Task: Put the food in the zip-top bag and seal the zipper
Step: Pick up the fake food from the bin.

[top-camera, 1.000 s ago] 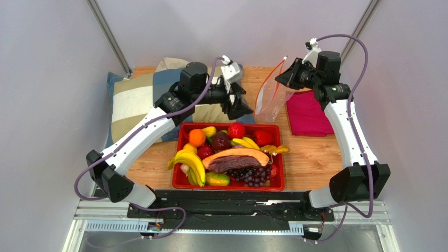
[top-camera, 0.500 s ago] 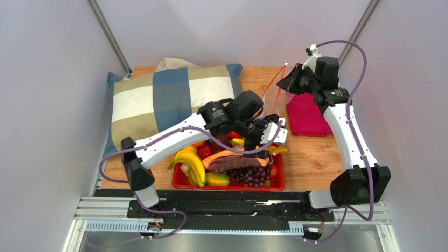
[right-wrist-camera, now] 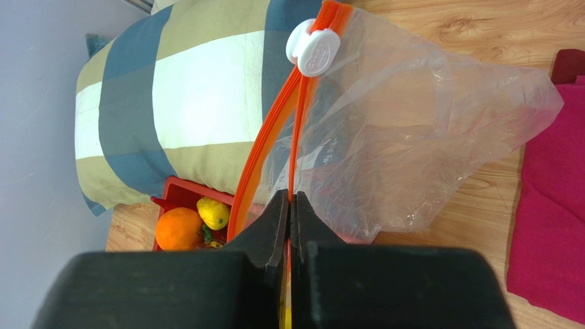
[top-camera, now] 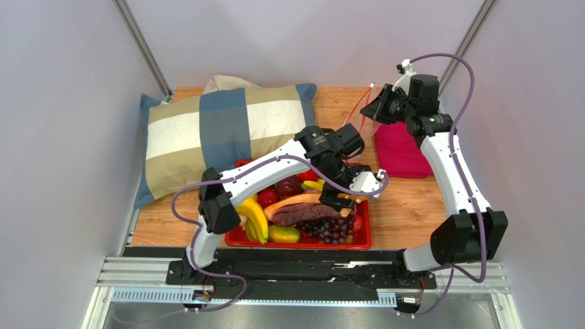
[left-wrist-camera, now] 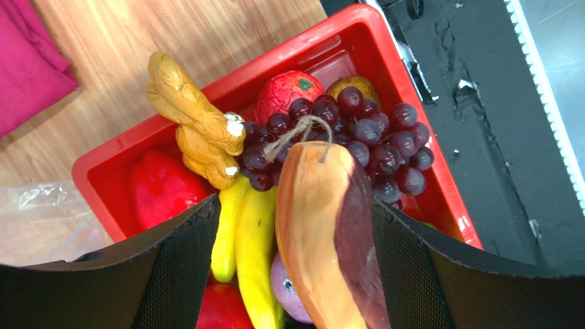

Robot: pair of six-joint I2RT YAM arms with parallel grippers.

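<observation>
The long slice (left-wrist-camera: 323,226) is lying in the red tray (left-wrist-camera: 329,55) with grapes (left-wrist-camera: 364,137) and bananas (left-wrist-camera: 254,247) — the left gripper (left-wrist-camera: 292,212) is still above it, fingers apart. The right gripper (right-wrist-camera: 290,205) is clamping the zipper (right-wrist-camera: 264,137) of the clear bag (right-wrist-camera: 426,116).

Left fingers (left-wrist-camera: 180,274) spread, arm (top-camera: 264,170) low; right fingers (right-wrist-camera: 273,229) pinched, arm (top-camera: 454,175) raised.
</observation>
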